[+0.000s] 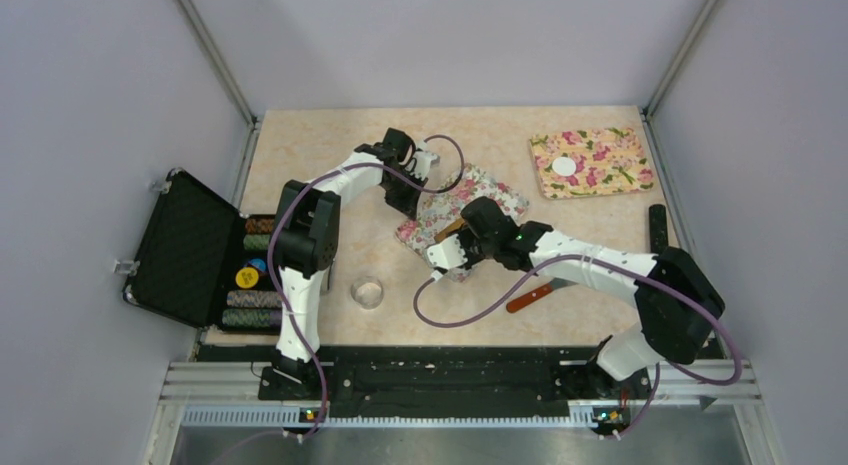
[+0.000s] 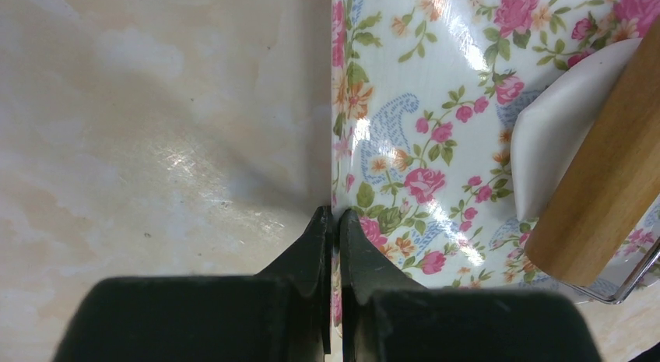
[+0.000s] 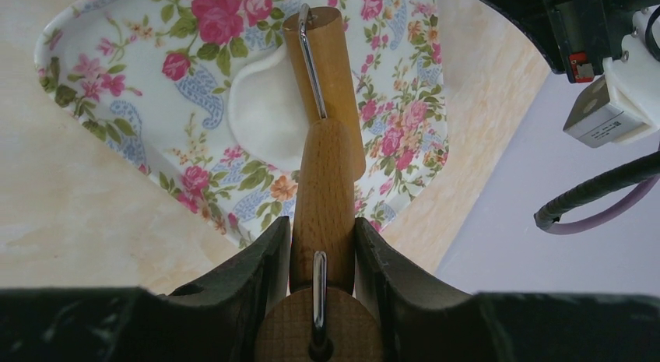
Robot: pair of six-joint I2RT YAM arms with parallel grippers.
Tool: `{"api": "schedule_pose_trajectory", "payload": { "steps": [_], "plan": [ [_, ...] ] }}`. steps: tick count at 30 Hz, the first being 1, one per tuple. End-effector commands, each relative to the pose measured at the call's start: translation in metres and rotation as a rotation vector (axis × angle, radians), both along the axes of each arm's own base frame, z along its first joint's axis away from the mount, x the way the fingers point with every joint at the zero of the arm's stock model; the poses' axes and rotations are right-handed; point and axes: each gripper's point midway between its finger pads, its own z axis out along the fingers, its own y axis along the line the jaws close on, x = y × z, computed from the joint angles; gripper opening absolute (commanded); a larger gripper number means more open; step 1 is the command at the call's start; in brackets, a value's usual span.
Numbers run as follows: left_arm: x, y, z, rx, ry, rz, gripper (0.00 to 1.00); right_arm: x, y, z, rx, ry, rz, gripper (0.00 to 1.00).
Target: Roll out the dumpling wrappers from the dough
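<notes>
- We see the table [image 1: 320,135] with two floral mats on it: the work mat [image 1: 490,188] in the middle, between the two arms, and the far mat [image 1: 605,175] at the back right
- On the far mat lies one finished wrapper [image 1: 565,167], thin, flat and round; we judge that this part of the task is done
- The left gripper [image 2: 336,218] has its fingers pressed together on the edge of the work mat; we think it holds the mat in place
- The right gripper [image 3: 323,237] pinches the wooden handle of the rolling pin [image 3: 338,89], and the roller rests on the dough
- The dough [image 3: 261,113] lies near the middle of the work mat, partly under the roller; it is flattened, but its edge looks thicker than the finished disc and its outline is not evenly round
- So we judge that this piece needs more rolling before it is a wrapper
- We see no other lump of dough in these views, so we cannot tell whether more pieces wait
</notes>
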Motion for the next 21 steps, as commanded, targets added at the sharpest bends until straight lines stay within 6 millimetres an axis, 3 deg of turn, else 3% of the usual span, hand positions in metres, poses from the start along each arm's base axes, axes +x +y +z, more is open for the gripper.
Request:
{"api": "schedule_pose_trajectory", "payload": {
  "steps": [1, 12, 21],
  "plan": [
    [-0.005, 0.01, -0.015, 0.056, 0.029, -0.021, 0.0, -0.057, -0.017, -0.036, -0.102, 0.186, 0.078, 0.0],
    [-0.005, 0.011, -0.016, 0.058, 0.028, -0.021, 0.0, -0.078, -0.048, -0.046, -0.173, 0.22, 0.037, 0.0],
    [-0.005, 0.011, -0.016, 0.06, 0.029, -0.02, 0.0, -0.081, -0.047, -0.048, -0.176, 0.223, 0.032, 0.0]
  ]
}}
